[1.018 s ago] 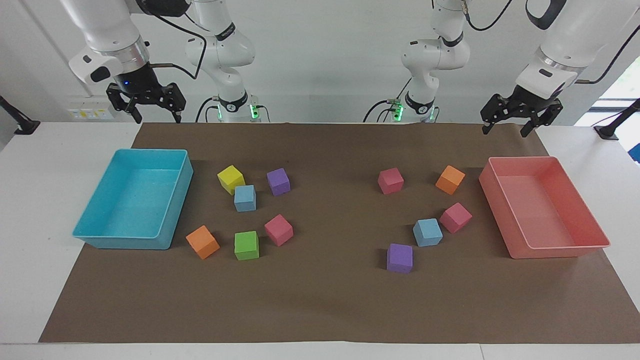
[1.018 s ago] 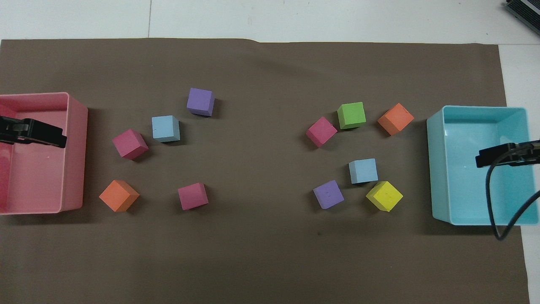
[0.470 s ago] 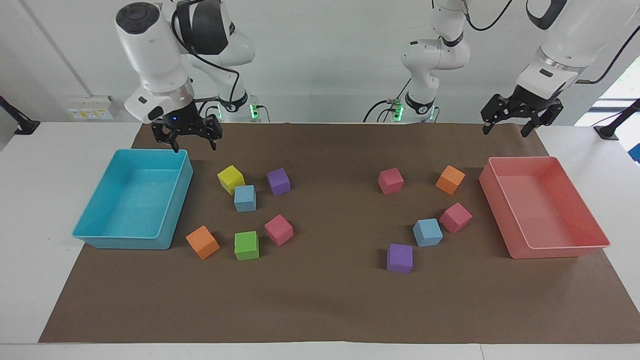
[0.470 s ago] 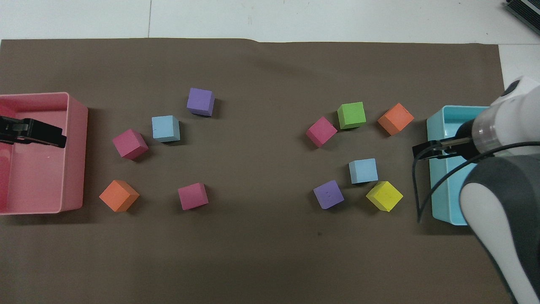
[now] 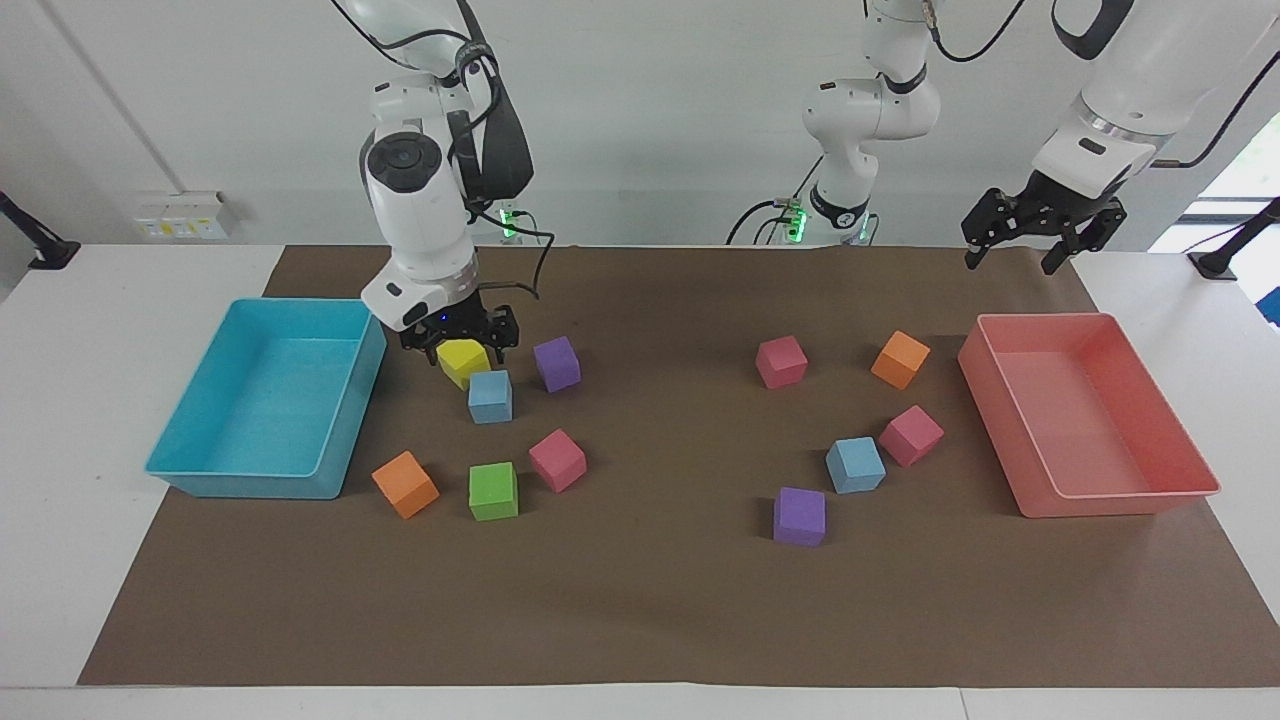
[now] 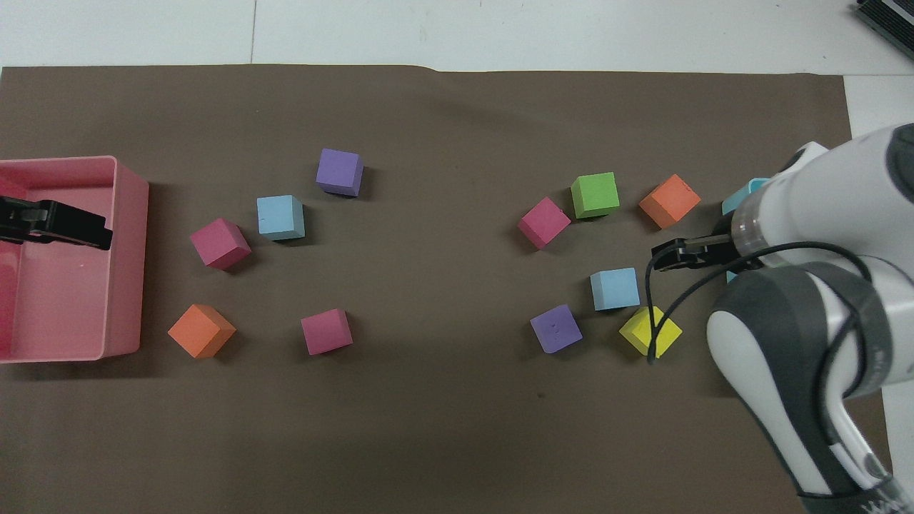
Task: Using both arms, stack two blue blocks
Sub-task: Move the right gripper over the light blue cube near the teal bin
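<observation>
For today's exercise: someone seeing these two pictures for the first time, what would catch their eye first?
Probably the right gripper, open and well above the mat, near a blue block by the cyan tray. Next, the bright cubes scattered on the brown mat, including the other blue block. The left gripper waits, open, above the pink tray.

The right end effector (image 5: 458, 347) has swung in from outside the cyan tray (image 5: 180, 440), crossed over the tray's corner nearest the robots, and now hangs well above the mat, fingers spread, near the blue block beside that tray.
</observation>
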